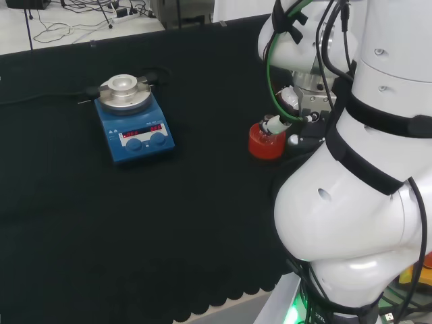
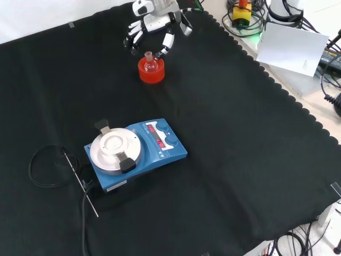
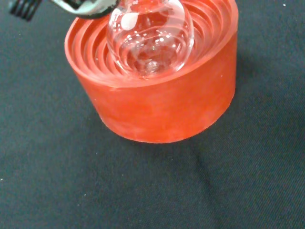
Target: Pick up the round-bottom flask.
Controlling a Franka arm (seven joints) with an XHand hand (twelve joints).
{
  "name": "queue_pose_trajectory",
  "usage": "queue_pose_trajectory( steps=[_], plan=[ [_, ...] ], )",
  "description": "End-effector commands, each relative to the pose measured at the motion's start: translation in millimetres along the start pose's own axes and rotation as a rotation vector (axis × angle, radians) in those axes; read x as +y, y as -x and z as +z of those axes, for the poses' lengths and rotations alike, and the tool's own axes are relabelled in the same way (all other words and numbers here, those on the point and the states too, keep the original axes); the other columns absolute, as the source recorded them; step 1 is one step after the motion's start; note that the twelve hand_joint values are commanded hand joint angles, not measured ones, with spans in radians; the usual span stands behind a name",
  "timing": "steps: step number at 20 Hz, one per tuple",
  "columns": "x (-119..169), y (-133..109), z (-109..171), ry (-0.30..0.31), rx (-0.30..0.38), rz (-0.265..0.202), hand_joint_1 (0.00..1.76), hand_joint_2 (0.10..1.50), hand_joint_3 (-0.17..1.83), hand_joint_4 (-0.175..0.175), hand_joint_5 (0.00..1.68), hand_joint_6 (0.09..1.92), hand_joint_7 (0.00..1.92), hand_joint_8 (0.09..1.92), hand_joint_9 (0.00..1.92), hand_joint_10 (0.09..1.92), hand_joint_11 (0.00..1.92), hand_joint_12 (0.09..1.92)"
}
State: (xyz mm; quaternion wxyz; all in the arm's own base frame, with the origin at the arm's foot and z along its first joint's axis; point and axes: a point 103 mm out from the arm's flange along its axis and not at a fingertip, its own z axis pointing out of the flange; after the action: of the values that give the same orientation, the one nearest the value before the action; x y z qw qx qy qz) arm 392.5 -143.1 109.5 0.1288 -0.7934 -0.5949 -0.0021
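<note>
My hand hovers at the round-bottom flask, which sits in its red ribbed stand.

In the front view, a blue hotplate stirrer [image 2: 136, 153] stands left of centre on the black-clothed tabletop [image 2: 240, 160], its thin probe [image 2: 80, 184] lying at its left. Farther up, the round-bottom flask [image 2: 151, 63] rests in the red ribbed stand [image 2: 151, 72], neck upright. My hand [image 2: 152, 26] hangs just above it, fingers spread apart around the neck and not closed on it. In the wrist view the clear bulb [image 3: 150, 40] nests in the stand's rings [image 3: 157, 86].
</note>
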Motion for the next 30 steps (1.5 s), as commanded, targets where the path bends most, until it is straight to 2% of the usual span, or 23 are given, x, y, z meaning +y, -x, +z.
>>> queue_pose_trajectory(
  steps=[1,5,15,23,30],
  plan=[
    [1.1,1.2,1.0,-0.001,0.000,-0.001,0.84,0.69,0.58,-0.043,0.54,0.55,0.13,0.61,0.30,0.68,0.00,1.41],
    [5.9,2.6,5.9,-0.015,0.004,-0.013,0.86,0.69,0.58,-0.041,0.57,0.58,0.14,0.61,0.31,0.68,0.00,1.42],
    [8.4,1.2,3.8,0.002,-0.006,-0.029,0.86,0.70,0.59,-0.043,0.63,0.66,0.15,0.62,0.33,0.68,0.00,1.43],
    [9.1,1.1,4.0,0.016,-0.003,-0.057,0.89,0.71,0.61,-0.062,0.79,0.75,0.20,0.64,0.40,0.68,0.07,1.42],
    [11.2,-1.7,3.6,0.015,-0.007,-0.081,0.90,0.71,0.63,-0.063,0.79,0.78,0.22,0.64,0.43,0.67,0.13,1.40]
  ],
)
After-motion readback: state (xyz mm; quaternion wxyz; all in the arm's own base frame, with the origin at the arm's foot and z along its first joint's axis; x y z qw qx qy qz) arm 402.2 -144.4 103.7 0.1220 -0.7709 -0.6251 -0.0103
